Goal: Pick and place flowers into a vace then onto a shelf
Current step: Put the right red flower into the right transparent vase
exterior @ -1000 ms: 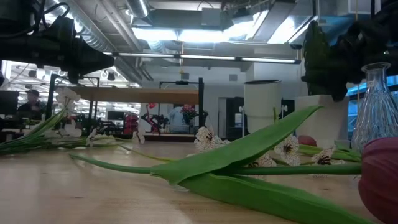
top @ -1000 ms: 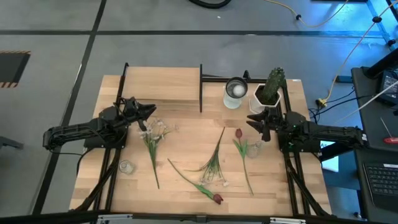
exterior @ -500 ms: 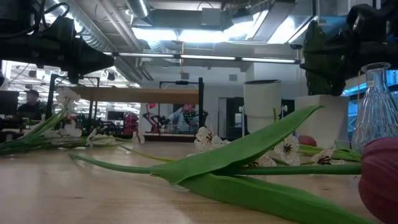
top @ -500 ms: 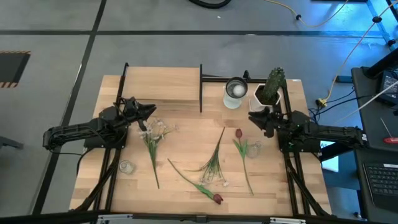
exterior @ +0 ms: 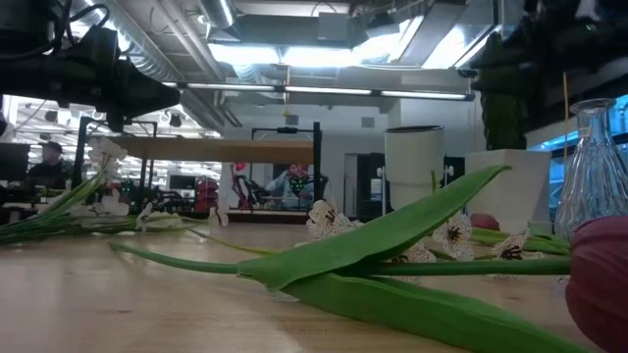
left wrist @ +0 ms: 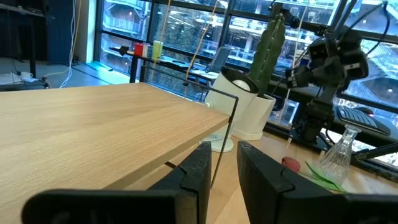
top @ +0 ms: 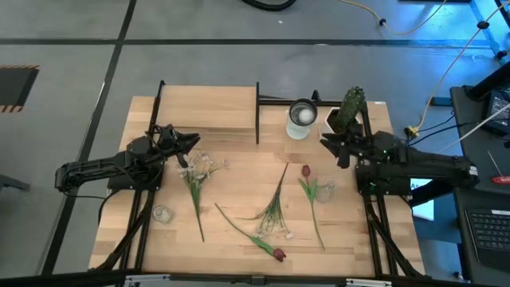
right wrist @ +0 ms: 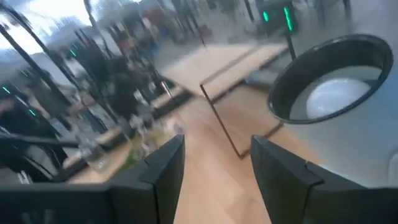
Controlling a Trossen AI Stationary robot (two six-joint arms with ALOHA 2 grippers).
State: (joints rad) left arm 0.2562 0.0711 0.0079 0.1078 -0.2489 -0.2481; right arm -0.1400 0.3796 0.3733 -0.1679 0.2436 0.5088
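1. Flowers [top: 271, 209] lie loose mid-tabletop, stems mostly running front-to-back, between both arms.
2. We find the right end effector [top: 335, 147] open, empty, near the potted cactus.
3. Left end effector [top: 185, 148] narrowly parted, empty, beside the shelf [top: 209, 108].

Left arm reaches in from left side of table, bent at elbow, wrist pointing inward. Left gripper [top: 189, 144] raised over tabletop, fingers [left wrist: 198, 167] close together, narrow gap between them, nothing seen held. Right arm comes from right side, forearm stretched toward far right part of table. Right gripper [top: 328, 143] raised, fingers [right wrist: 166, 163] clearly apart, empty.
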